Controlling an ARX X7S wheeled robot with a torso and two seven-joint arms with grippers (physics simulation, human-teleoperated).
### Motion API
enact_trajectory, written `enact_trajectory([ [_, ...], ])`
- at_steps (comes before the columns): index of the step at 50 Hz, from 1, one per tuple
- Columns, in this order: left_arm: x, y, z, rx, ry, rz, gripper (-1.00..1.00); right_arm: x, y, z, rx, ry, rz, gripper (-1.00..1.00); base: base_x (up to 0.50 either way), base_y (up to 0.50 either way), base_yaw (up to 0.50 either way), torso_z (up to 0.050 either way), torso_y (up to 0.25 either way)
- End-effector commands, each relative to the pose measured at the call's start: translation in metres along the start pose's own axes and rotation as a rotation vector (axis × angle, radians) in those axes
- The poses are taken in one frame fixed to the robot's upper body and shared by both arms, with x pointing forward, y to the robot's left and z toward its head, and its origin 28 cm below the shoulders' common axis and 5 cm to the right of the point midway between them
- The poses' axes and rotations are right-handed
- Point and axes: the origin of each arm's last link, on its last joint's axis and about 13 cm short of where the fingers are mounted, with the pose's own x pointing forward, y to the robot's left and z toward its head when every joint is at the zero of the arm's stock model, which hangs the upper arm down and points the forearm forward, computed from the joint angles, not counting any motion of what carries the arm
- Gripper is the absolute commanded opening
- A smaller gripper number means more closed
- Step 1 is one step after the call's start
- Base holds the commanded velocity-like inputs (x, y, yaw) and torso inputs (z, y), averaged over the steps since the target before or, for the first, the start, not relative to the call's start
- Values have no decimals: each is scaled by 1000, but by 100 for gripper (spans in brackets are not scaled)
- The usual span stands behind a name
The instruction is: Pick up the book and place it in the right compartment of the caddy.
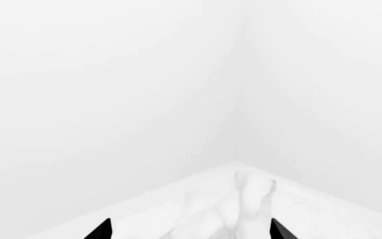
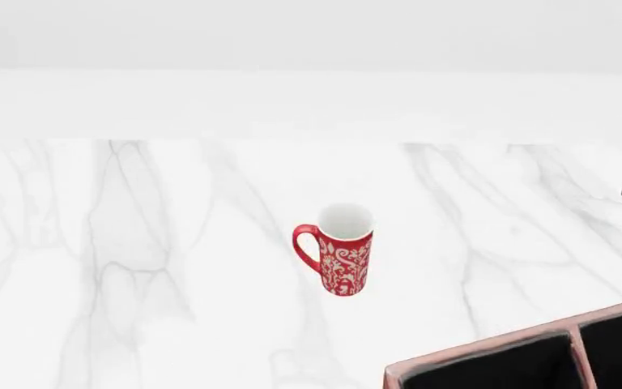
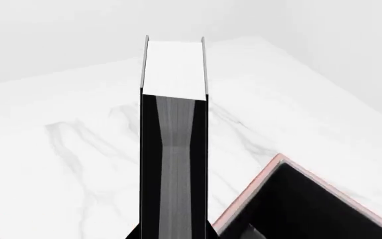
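In the right wrist view we see the book [image 3: 174,149] edge-on, held in the right gripper [image 3: 174,234]: black covers on either side, the dark spine between them, and a white end face at the far end. Its long axis runs straight away from the wrist camera, pointing outward over the table [image 3: 65,149]. The right jaws, of which only dark tips show at the frame edge, sit against both covers and are clamped on the book. Beside and below the book lies a corner of the caddy [image 3: 257,189], pink rim around a black-lined interior; we cannot tell whether the book is above a compartment or just beside the rim.

The head view does not show the book clearly; a small black shape at its right edge cannot be identified. It does show the caddy's rim and a divider [image 2: 581,352] between two compartments, and a red-and-white patterned mug [image 2: 338,251] standing upright, well apart from the caddy.

In the left wrist view the left gripper [image 1: 191,230] shows two dark tips set apart, with nothing between them, above a table corner.
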Motion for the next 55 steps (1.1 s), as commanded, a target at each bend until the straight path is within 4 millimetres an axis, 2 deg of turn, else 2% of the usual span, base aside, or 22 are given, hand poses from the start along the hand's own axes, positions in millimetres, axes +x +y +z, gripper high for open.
enact_trajectory([
  [1, -3, 3, -1, -4, -1, 5, 100, -9, -19, 7, 88, -17, -66, -100, 0, 0, 0, 0, 0],
  [23, -2, 1, -3, -6, 3, -1, 100, -13, -51, 4, 151, -27, -192, -100, 0, 0, 0, 0, 1],
  [40, -2, -3, -4, -3, 5, -7, 100, -14, -72, -6, 191, -16, -256, -100, 0, 0, 0, 0, 2],
  [55, -1, -3, -5, -3, 8, -9, 100, -8, -72, -10, 194, -3, -267, -100, 0, 0, 0, 1, 1],
])
